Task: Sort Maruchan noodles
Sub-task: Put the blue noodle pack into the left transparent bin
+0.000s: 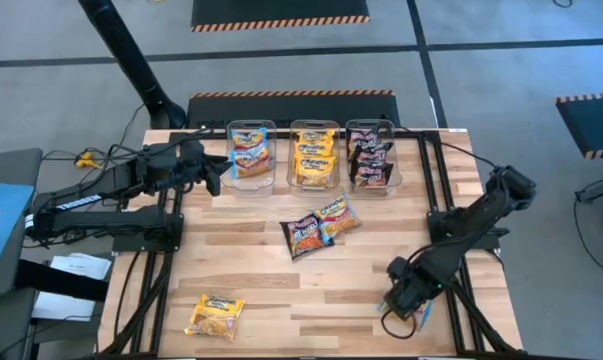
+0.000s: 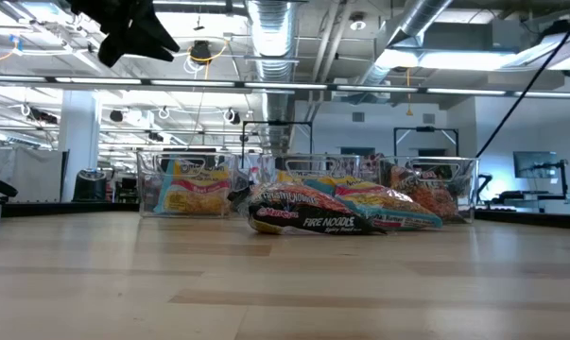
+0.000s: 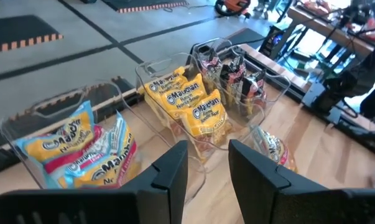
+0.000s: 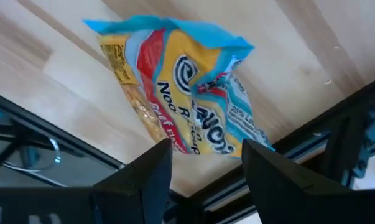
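Three clear bins stand along the table's far edge, holding blue-pink (image 1: 249, 152), yellow (image 1: 314, 157) and dark (image 1: 369, 158) Maruchan noodles. A dark packet (image 1: 302, 237) and a blue-pink packet (image 1: 337, 217) lie overlapping at mid-table, and a yellow packet (image 1: 215, 315) lies flat near the front left. Another blue-pink packet (image 4: 181, 93) lies flat at the near right, by the frame rail. My right gripper (image 4: 203, 165) hangs open above it, pointing down. My left gripper (image 3: 207, 162) stands open and empty above the table beside the left bin.
Black frame rails (image 1: 451, 190) run along the table's left and right sides, with cables beside them. The near middle of the wooden table (image 1: 311, 300) is bare. The room beyond holds floor mats and other equipment.
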### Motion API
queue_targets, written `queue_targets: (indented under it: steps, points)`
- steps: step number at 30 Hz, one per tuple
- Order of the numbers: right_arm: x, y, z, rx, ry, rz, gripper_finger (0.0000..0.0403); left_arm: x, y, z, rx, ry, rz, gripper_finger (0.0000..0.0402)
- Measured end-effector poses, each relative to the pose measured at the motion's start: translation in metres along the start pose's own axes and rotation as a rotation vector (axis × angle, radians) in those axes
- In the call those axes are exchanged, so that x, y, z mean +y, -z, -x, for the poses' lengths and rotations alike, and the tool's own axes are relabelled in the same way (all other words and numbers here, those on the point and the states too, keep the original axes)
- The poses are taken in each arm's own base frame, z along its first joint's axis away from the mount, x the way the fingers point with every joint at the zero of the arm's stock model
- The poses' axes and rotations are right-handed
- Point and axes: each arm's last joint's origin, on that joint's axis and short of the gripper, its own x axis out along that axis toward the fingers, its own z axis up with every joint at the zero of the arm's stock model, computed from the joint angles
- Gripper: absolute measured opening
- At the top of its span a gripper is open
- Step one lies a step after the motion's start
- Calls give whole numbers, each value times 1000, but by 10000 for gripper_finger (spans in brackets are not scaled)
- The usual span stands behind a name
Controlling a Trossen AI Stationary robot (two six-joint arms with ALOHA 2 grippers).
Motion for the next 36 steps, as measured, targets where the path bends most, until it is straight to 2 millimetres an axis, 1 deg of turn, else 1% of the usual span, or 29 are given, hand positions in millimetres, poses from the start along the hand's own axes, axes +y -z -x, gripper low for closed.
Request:
queue_targets:
  steps: [7,17,21,24,27,34,36]
  points:
    - [17,-5,-25,20,27,77,219,0,1,0,10,-5,47,105]
    - [24,-13,-54,27,152,62,219,1,2,0,16,-9,76,105]
    - [27,-18,-67,47,202,61,209,1,2,0,16,-9,76,105]
    - [28,-24,-75,61,231,63,184,1,2,0,16,-9,76,105]
    - [28,-27,-78,66,239,74,143,1,2,0,16,-9,76,105]
    - [28,-31,-75,66,227,91,28,1,2,0,23,-13,73,105]
    - [28,-31,-71,53,198,115,10,2,4,0,35,-19,72,105]
